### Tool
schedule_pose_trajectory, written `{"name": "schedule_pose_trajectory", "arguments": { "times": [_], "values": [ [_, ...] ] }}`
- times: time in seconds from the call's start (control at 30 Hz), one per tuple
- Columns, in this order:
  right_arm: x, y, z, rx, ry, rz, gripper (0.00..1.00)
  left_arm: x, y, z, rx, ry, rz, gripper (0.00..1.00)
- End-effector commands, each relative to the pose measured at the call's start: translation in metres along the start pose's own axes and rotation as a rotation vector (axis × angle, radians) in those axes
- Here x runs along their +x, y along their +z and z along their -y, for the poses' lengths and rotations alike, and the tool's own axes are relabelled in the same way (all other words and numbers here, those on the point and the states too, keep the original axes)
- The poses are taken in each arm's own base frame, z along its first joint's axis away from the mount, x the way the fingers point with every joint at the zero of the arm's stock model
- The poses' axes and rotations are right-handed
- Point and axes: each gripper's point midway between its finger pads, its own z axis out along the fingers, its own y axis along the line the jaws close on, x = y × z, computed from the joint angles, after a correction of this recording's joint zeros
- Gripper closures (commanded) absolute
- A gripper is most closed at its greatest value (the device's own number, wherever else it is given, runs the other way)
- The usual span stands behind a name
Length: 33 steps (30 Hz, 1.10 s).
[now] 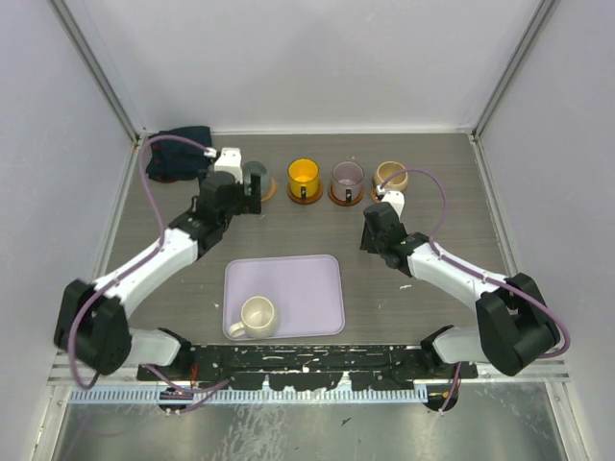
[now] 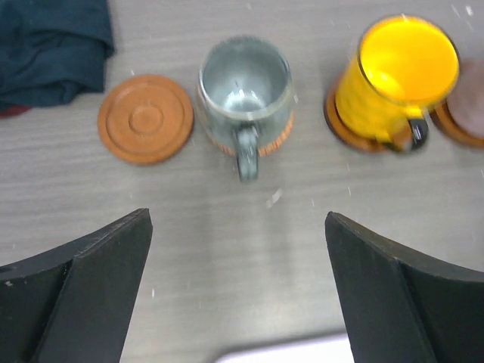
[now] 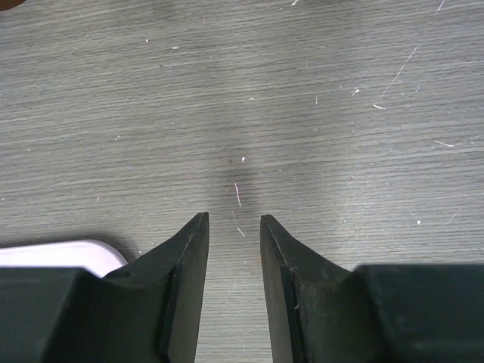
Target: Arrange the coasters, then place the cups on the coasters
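Along the back stand a grey-green cup (image 1: pixel 255 174) (image 2: pixel 246 89), a yellow-orange cup (image 1: pixel 304 178) (image 2: pixel 401 76), a mauve cup (image 1: pixel 347 180) and a tan cup (image 1: pixel 390 174), each on a brown coaster. One bare coaster (image 2: pixel 145 119) lies left of the grey-green cup; the left arm hides it in the top view. The cream cup (image 1: pixel 258 316) sits on the lavender tray (image 1: pixel 307 288). My left gripper (image 1: pixel 248 195) (image 2: pixel 236 214) hangs wide open just in front of the grey-green cup, holding nothing. My right gripper (image 1: pixel 373 238) (image 3: pixel 234 215) is open a little over bare table.
A dark blue cloth (image 1: pixel 178 154) (image 2: pixel 53 45) is bunched in the back left corner beside the bare coaster. The tray's corner (image 3: pixel 60 253) shows left of the right gripper. Grey walls close in the table on three sides.
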Motion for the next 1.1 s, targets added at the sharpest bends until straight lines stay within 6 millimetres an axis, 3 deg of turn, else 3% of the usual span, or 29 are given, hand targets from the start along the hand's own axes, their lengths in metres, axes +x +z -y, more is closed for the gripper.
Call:
{"name": "schedule_pose_trajectory", "arguments": {
  "times": [0.0,0.23,0.47,0.73,1.07],
  "values": [
    [-0.039,-0.009,-0.011,-0.037,0.049,0.106,0.59,0.028,-0.062,-0.003,0.029,0.102,-0.08,0.02],
    [-0.048,-0.004,-0.018,-0.097,0.07,0.093,0.44,0.079,-0.141,0.015,0.204,0.031,-0.231,0.0],
    [-0.046,-0.001,-0.03,-0.173,0.039,0.071,0.41,0.107,-0.204,0.03,0.411,-0.041,-0.417,0.0],
    [-0.042,0.0,-0.036,-0.211,0.029,0.057,0.42,0.14,-0.246,0.04,0.482,0.009,-0.648,0.0],
    [-0.037,0.002,-0.042,-0.235,0.033,0.034,0.44,0.156,-0.274,0.036,0.425,0.156,-0.806,0.01]
  ]
}}
